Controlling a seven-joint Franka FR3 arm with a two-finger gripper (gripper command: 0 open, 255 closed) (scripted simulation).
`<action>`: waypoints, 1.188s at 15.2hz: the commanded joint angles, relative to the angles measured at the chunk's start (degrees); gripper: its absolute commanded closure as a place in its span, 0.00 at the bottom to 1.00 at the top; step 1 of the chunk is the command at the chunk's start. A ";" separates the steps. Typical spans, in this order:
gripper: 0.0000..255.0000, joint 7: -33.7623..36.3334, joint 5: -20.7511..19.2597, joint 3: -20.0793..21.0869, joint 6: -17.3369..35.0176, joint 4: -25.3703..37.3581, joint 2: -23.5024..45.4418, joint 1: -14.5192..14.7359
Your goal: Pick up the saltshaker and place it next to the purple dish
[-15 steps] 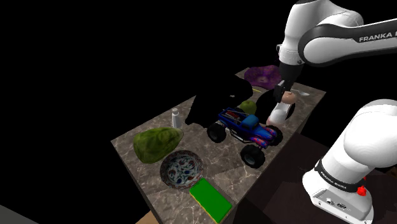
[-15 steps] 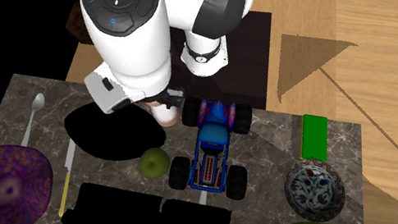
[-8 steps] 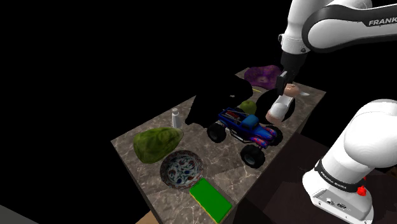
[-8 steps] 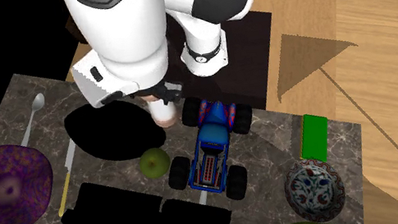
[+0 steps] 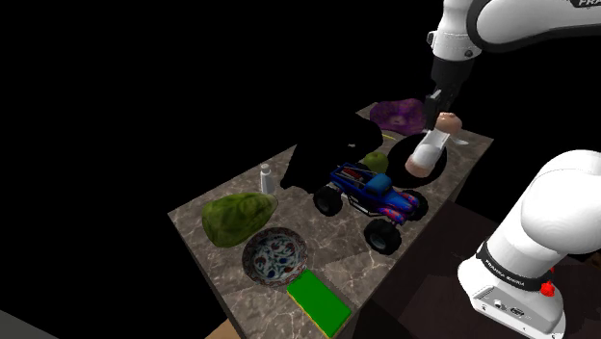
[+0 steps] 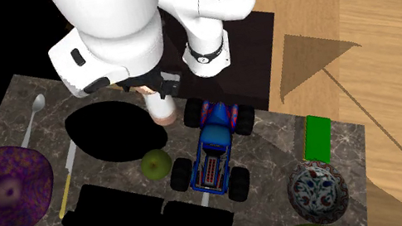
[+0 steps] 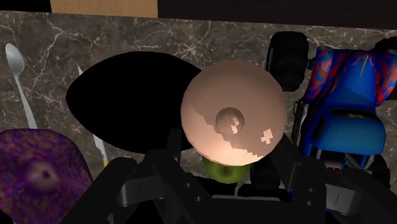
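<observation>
A pale pinkish-white saltshaker (image 5: 427, 152) hangs tilted above the marble table's far end, clear of the surface, with my gripper (image 5: 441, 117) shut on its upper part. In the second exterior view the saltshaker (image 6: 161, 108) dangles under the gripper (image 6: 158, 86), beside the toy truck's front. Looking along the gripper (image 7: 226, 153), the saltshaker's round base (image 7: 232, 118) shows beyond the fingertips. The purple dish (image 5: 397, 114) lies at the table's far corner, close behind the shaker; the dish (image 6: 3, 193) is also at the second exterior view's left.
A blue toy monster truck (image 5: 371, 197) and a green apple (image 5: 374, 161) lie close by. A black oval patch (image 6: 110, 131) lies under the shaker. A spoon (image 6: 33, 115) and knife (image 6: 67, 185) flank the dish. Farther off are a small white bottle (image 5: 265, 177), leafy green lump (image 5: 238, 218), patterned bowl (image 5: 274, 256) and green block (image 5: 320, 300).
The gripper has risen with the saltshaker, carrying it up off the table and slightly toward the purple dish. Nothing else moved.
</observation>
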 commanded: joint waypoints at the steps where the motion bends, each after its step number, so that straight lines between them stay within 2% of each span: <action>1: 1.00 -0.25 0.13 0.10 -1.57 1.67 0.09 0.02; 18: 1.00 -2.12 0.81 0.87 -13.03 16.79 3.61 -0.01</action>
